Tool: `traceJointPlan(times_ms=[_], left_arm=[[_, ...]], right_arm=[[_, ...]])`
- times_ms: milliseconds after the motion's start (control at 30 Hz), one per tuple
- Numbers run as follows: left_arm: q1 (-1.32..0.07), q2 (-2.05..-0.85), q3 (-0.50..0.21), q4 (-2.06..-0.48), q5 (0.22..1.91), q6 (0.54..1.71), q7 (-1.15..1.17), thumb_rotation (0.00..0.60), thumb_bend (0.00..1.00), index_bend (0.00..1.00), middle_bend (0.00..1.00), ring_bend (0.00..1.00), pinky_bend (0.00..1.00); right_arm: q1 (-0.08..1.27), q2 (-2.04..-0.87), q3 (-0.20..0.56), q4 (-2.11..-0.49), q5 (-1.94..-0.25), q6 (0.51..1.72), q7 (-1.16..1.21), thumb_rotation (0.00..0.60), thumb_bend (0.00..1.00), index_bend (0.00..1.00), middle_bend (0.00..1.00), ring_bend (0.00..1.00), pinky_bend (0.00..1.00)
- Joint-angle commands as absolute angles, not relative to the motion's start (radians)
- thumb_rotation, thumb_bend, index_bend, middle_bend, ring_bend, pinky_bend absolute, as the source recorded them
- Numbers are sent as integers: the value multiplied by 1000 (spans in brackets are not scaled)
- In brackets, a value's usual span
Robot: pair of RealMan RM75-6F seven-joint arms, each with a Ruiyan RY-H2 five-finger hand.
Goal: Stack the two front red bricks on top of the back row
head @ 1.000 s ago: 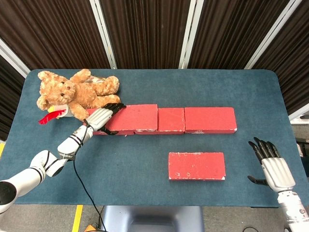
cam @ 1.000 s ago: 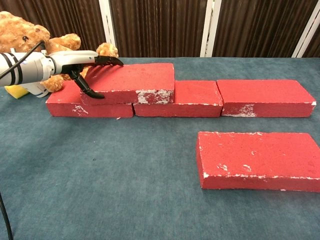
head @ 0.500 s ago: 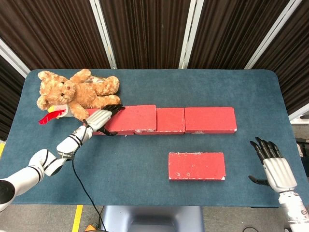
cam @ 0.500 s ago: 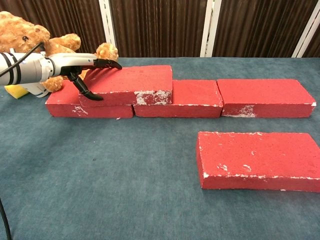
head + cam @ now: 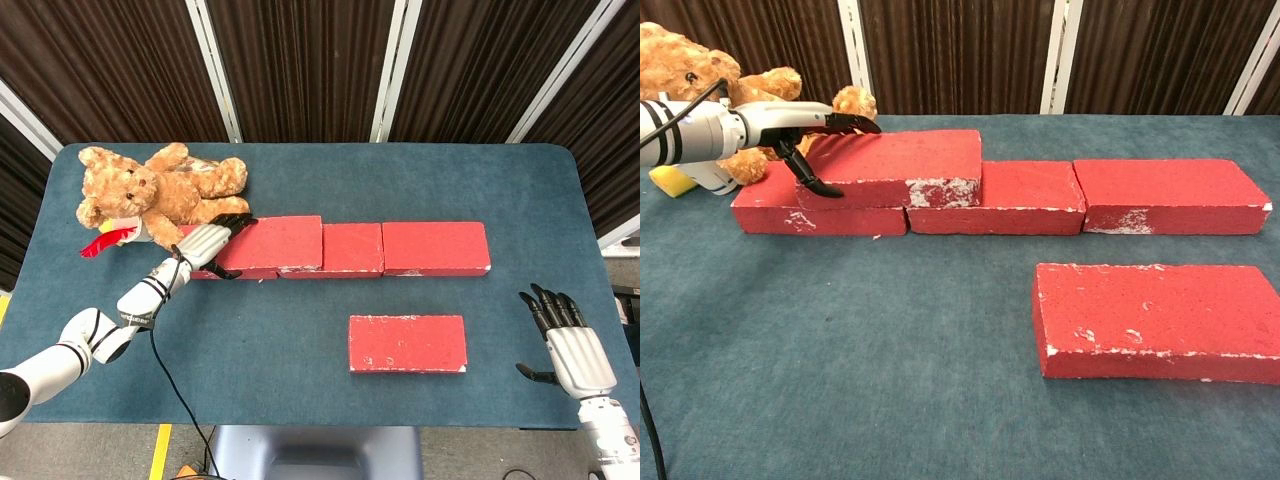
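Three red bricks form the back row (image 5: 435, 248) (image 5: 1165, 192) across the blue table. A fourth red brick (image 5: 275, 243) (image 5: 895, 160) lies on top of the row's left part, overlapping the left brick (image 5: 790, 212) and the middle brick (image 5: 1028, 192). My left hand (image 5: 205, 245) (image 5: 805, 130) grips this top brick at its left end, fingers over the top and thumb at the front edge. One red brick (image 5: 407, 343) (image 5: 1155, 315) lies alone in front. My right hand (image 5: 570, 345) hovers open at the table's right front corner, seen only in the head view.
A brown teddy bear (image 5: 150, 195) (image 5: 700, 70) lies at the back left, just behind my left hand, with a yellow block (image 5: 672, 181) beside it. A black cable (image 5: 175, 385) trails from my left arm over the front edge.
The top brick has slid a little to the left along the back row with my left hand on it. My right hand has stayed in place.
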State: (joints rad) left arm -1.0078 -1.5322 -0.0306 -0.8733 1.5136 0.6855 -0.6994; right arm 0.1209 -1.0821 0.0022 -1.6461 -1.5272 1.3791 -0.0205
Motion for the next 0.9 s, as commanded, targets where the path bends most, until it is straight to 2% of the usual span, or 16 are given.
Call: traceJointPlan(times_ms=[33,433,633,767,900], left_arm=[[-1007,-1530,-35,-878,1505,680,-693,600,218,0,0,0,0],[-995,-1515,-47,-913,1512,741,-659,600,228,0,0,0,0],[-956,-1419,-39,-1074,1514,797,-572,600,229,0,0,0,0],[-845,-1323,0,-1251,1528,947,-428,600,222,0,0,0,0],[-630,-1289,71,-1359,1541,1214,-212,600,228,0,0,0,0]], right_arm=[[120,-1082,3,-1646,-1527,1382,-20,600,131,0,0,0,0],[117,-1083,8,-1644,-1523,1386,-23,600,131,0,0,0,0],[118,-1084,0,-1644,-1555,1396,-1,600,131,0,0,0,0],[140,-1101,-12,-1639,-1593,1368,11,600,131,0,0,0,0],[209,-1134,-14,-1647,-1618,1267,-36,600,131,0,0,0,0]])
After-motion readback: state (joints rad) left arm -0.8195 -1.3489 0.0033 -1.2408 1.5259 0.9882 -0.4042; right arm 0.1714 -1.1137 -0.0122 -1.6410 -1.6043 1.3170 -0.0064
